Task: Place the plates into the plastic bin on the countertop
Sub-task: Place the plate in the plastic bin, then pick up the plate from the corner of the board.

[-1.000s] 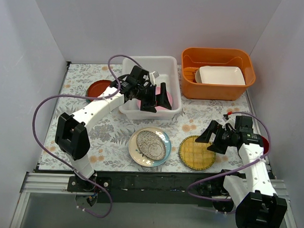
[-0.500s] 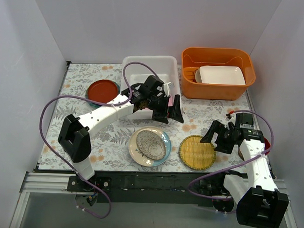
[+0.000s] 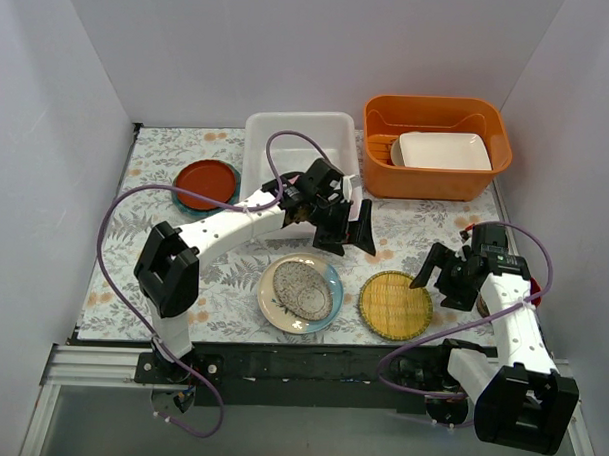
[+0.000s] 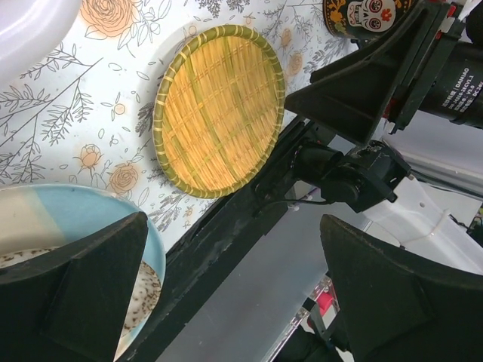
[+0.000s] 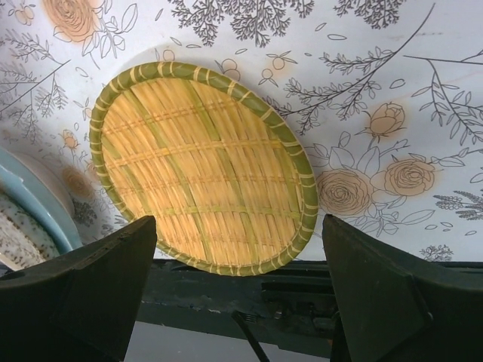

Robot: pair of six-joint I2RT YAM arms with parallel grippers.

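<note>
The woven yellow plate (image 3: 394,304) (image 4: 219,109) (image 5: 200,170) lies near the front edge of the countertop (image 3: 157,158). Left of it sits the speckled plate on a larger cream-and-blue one. A red-brown plate (image 3: 207,182) rests on a teal one at the back left. The white plastic bin (image 3: 298,119) stands at the back centre, its inside partly hidden by my left arm. My left gripper (image 3: 346,234) (image 4: 234,241) hangs open and empty in front of the bin. My right gripper (image 3: 438,283) (image 5: 238,226) is open just right of the woven plate.
An orange tub (image 3: 383,141) at the back right holds a white rectangular dish (image 3: 442,150). A dark cup with a skull print (image 4: 370,13) stands by my right arm. White walls close in both sides. The black table rail (image 3: 300,363) runs along the front.
My left gripper has come out of the bin and moved right and nearer, still open. My right gripper has drawn back slightly to the right of the woven plate.
</note>
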